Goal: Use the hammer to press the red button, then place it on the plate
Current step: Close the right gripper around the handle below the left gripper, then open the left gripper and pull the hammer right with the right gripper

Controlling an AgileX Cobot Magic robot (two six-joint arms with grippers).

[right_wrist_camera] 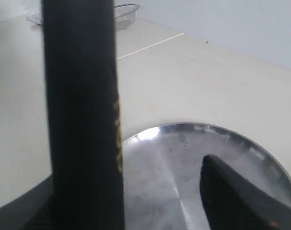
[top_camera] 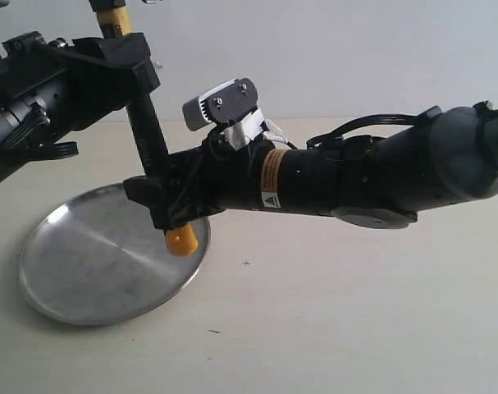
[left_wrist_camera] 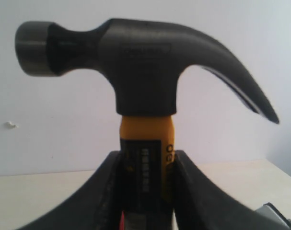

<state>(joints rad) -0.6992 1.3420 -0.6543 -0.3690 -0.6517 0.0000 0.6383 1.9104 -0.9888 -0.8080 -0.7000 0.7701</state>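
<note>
The hammer (top_camera: 150, 131) hangs upright over the table, head up and yellow end (top_camera: 181, 240) down. My left gripper (top_camera: 121, 53) is shut on its yellow neck; in the left wrist view the jaws (left_wrist_camera: 147, 160) clamp just below the dark head (left_wrist_camera: 135, 57). My right gripper (top_camera: 162, 203) reaches across and stands open around the lower black handle (right_wrist_camera: 80, 120), which lies against one finger while the other finger (right_wrist_camera: 231, 196) is well apart. The metal plate (top_camera: 93, 271) lies on the table below the yellow end, its surface (right_wrist_camera: 183, 158) showing between the jaws. The red button is mostly hidden behind the hammer's handle in the left wrist view.
The right arm (top_camera: 355, 172) stretches across the middle of the exterior view. A wire basket (right_wrist_camera: 123, 9) stands far off on the cream table (top_camera: 339, 312), which runs on to the right of and in front of the plate.
</note>
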